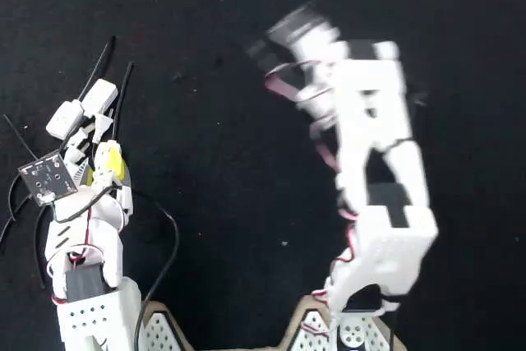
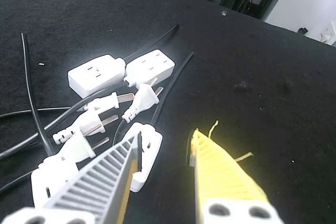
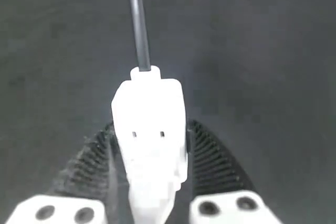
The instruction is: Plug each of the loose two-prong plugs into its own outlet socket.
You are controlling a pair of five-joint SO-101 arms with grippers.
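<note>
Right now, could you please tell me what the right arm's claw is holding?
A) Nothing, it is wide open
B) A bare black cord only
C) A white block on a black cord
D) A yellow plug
C: in the right wrist view the right claw is shut on a white block, and its black cord runs away from the claw.

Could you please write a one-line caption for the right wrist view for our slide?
Right gripper clamps a white socket with a black cord over the black table.
</note>
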